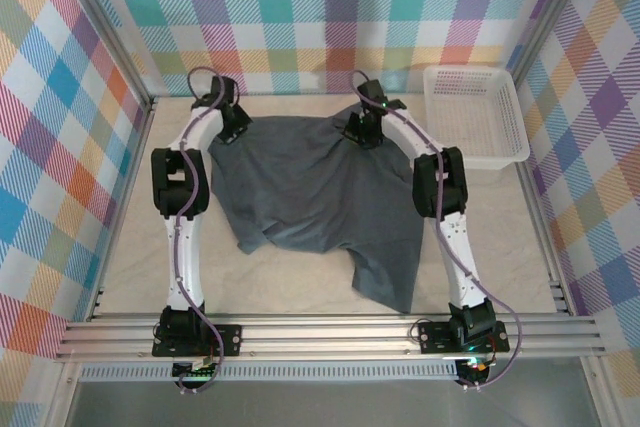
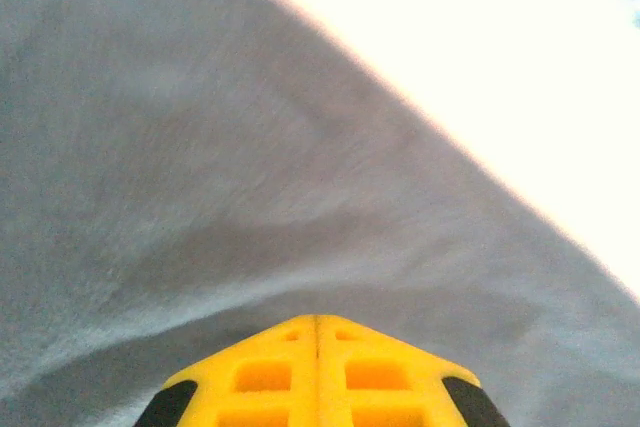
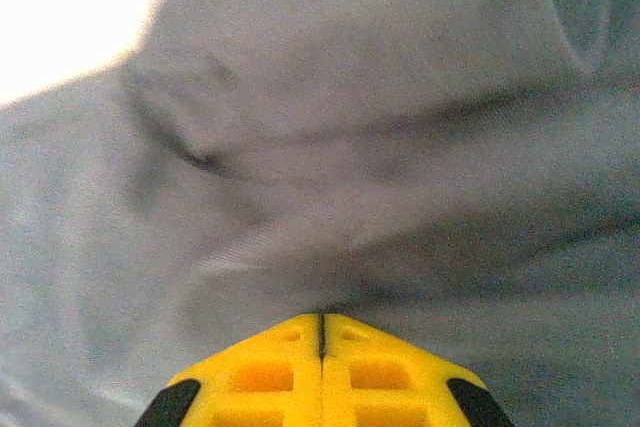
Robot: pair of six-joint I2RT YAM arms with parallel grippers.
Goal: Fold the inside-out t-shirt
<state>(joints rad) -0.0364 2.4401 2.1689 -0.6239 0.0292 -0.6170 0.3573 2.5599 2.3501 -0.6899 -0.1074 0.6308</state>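
from above, the inside-out t-shirt (image 1: 310, 197) lies spread on the tabletop (image 1: 300, 292), long axis near to far, with the left fingers (image 1: 237, 128) and right fingers (image 1: 362, 130) at its far corners, equally near. left wrist: fingers pressed together, apparently pinching cloth, though the pinch is hidden. right wrist: likewise closed on creased fabric, no collar discernible.

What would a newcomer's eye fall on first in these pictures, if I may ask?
The dark grey t-shirt sprawls rumpled across the middle of the table. At its far edge the left pincer and the right pincer are each shut on the cloth. A white mesh basket sits at the far right.
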